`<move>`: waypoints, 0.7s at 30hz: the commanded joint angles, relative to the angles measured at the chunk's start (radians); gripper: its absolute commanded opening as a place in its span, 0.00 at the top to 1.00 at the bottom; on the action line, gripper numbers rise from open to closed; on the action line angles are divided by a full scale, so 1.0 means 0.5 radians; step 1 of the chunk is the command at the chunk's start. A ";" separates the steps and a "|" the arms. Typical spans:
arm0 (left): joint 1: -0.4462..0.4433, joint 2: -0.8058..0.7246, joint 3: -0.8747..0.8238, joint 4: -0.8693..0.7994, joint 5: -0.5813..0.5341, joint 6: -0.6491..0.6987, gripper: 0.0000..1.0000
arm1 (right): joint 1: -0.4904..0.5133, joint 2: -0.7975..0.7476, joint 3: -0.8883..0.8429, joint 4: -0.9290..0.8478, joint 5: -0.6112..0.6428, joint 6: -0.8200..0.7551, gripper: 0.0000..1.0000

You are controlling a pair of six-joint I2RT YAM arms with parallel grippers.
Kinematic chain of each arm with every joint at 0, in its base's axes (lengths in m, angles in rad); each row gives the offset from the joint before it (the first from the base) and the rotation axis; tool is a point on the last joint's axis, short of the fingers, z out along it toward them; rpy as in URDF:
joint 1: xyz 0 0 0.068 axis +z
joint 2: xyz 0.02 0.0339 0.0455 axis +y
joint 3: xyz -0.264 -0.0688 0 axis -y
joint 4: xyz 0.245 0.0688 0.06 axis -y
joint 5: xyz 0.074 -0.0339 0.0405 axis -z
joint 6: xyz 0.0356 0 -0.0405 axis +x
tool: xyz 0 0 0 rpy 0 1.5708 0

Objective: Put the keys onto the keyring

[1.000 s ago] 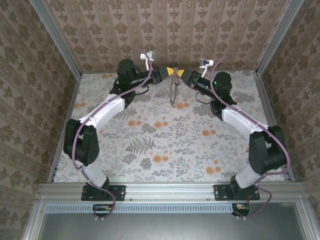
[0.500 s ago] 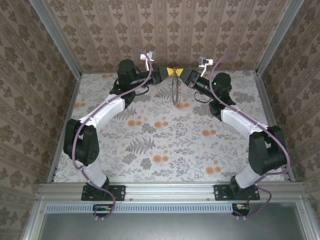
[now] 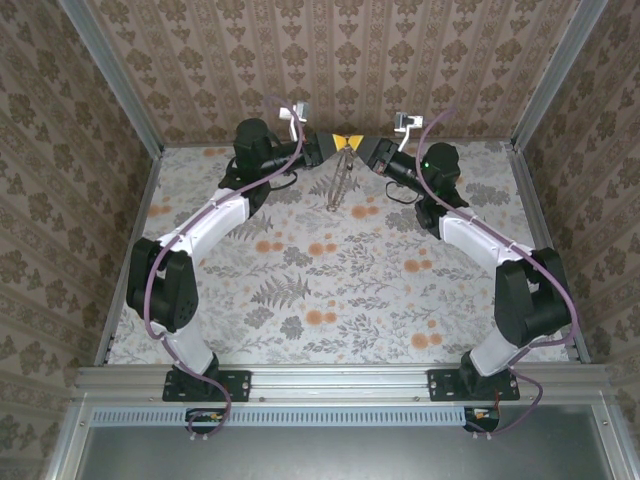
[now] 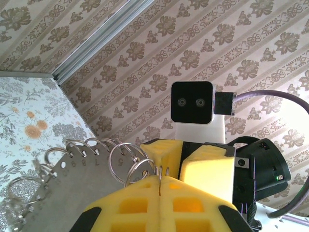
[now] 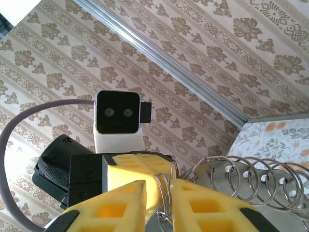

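At the back of the table my left gripper (image 3: 338, 141) and right gripper (image 3: 357, 143) meet tip to tip, raised above the cloth. The keyring (image 3: 338, 185), a grey metal plate (image 4: 63, 188) carrying several split rings, hangs below them. My left gripper (image 4: 160, 180) is shut on one thin split ring (image 4: 140, 169). The right gripper (image 5: 158, 186) has its yellow fingers (image 5: 203, 208) a little apart, with a split ring (image 5: 164, 195) standing in the gap against one finger. A small grey metal piece (image 5: 161, 226) sits low in that gap. The keys are hidden.
The floral table cloth (image 3: 330, 290) stretches toward the arm bases. Wallpapered walls (image 3: 330, 60) and aluminium corner posts (image 3: 120, 90) close in the back and sides. Purple cables (image 3: 440, 190) run along both arms.
The hanging keyring has swung from hanging nearly straight down and now slants left. The right gripper has shifted slightly up and toward the left one.
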 commanded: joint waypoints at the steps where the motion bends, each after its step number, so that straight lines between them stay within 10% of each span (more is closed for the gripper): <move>1: -0.006 -0.101 -0.015 0.106 -0.007 -0.013 1.00 | 0.031 0.023 0.072 0.087 -0.020 0.014 0.83; 11: 0.007 -0.109 0.001 0.026 -0.014 0.064 1.00 | 0.013 0.023 0.095 -0.041 -0.063 -0.077 1.00; 15: 0.041 -0.115 0.093 -0.221 0.047 0.281 0.65 | -0.047 0.037 0.176 -0.239 -0.223 -0.232 1.00; 21: 0.210 -0.120 0.182 -0.453 0.175 0.516 0.49 | -0.191 0.137 0.328 -0.327 -0.645 -0.352 1.00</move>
